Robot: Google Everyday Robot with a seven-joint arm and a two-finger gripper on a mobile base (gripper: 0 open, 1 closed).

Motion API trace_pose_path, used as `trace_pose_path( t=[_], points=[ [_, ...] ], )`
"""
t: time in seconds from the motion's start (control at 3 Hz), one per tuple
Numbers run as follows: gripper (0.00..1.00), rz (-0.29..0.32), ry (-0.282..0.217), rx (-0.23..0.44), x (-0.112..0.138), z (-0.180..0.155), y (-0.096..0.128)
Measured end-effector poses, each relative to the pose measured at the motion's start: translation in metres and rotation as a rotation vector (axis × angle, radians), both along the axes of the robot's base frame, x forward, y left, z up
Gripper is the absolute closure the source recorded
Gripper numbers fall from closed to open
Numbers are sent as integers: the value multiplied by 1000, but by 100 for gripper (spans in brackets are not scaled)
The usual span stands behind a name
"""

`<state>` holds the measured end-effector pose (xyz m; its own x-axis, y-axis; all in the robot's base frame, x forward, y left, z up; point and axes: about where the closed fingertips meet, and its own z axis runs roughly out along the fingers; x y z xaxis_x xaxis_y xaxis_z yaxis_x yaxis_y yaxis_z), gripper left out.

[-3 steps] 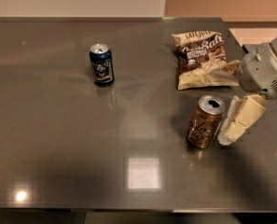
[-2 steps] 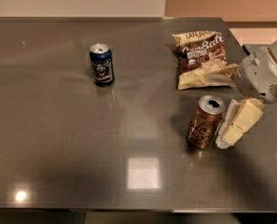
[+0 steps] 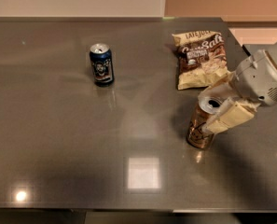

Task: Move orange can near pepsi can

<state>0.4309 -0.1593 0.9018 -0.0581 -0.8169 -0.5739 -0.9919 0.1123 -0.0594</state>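
The orange can (image 3: pixel 199 127) stands on the table (image 3: pixel 58 139) at front right, its long axis near vertical and its open top up. The gripper (image 3: pixel 208 112) straddles its upper part, fingers (image 3: pixel 229 116) spread. Farther back lies a chip bag (image 3: pixel 199 57); the pepsi can (image 3: pixel 101 64) stands upright, well apart to the left.

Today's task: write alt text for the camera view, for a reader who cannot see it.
A robot's pale tool comes in from the right at the top of an orange can standing on a glossy grey table. A pepsi can stands apart, far to the upper left, and a chip bag lies just behind the orange can.
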Motion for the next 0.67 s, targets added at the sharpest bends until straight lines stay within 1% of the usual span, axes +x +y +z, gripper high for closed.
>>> trace_pose_path(
  t=[0.33,0.67],
  points=[
    [62,7,0,-4,1,3,2],
    [87,19,1,-25,14,15,15]
  ],
)
